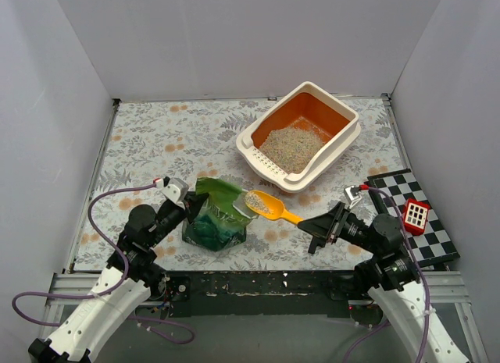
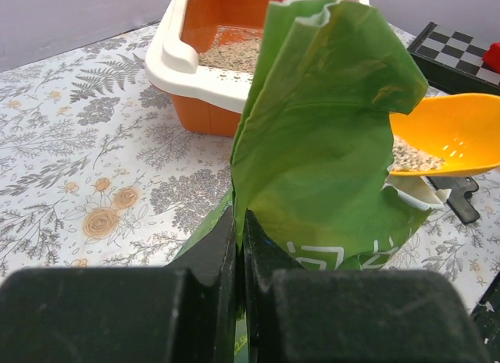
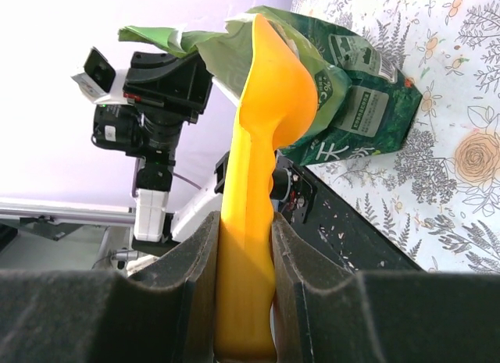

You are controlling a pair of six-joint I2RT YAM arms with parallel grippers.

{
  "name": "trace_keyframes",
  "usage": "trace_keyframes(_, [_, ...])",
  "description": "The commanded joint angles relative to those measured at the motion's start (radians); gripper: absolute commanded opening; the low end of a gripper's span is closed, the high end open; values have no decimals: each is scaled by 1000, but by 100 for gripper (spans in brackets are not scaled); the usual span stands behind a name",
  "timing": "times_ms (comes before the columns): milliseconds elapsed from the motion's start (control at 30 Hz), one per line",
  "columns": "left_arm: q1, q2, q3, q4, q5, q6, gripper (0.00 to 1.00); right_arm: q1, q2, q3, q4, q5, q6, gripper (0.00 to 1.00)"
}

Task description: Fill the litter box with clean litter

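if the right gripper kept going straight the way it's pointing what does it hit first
Probably the green bag: the right gripper points along its orange scoop toward the bag's mouth, though height is unclear.

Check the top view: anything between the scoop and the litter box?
Nothing. Only bare floral tablecloth separates the orange scoop from the slotted edge of the litter box; the top view shows it.

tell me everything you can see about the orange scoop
The scoop is glossy yellow-orange plastic, with a rounded solid bowl and a long handle. The right gripper clamps the handle between its fingers, holding it roughly level in the air. The bowl carries beige-grey litter and sits at the open mouth of the green bag. Whether it touches the bag is unclear.
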Motion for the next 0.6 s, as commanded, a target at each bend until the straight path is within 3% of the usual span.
trace_keyframes(0, [4, -18, 11, 11, -107, 5, 0, -3, -45, 99, -53, 61, 21, 1])
trace_keyframes(267, [4, -21, 14, 5, -132, -3, 0, -1, -100, 155, -80, 145, 87, 1])
trace_keyframes(567, [4, -32, 14, 3, -127, -6, 0, -3, 1, 218, 15, 305, 130, 1])
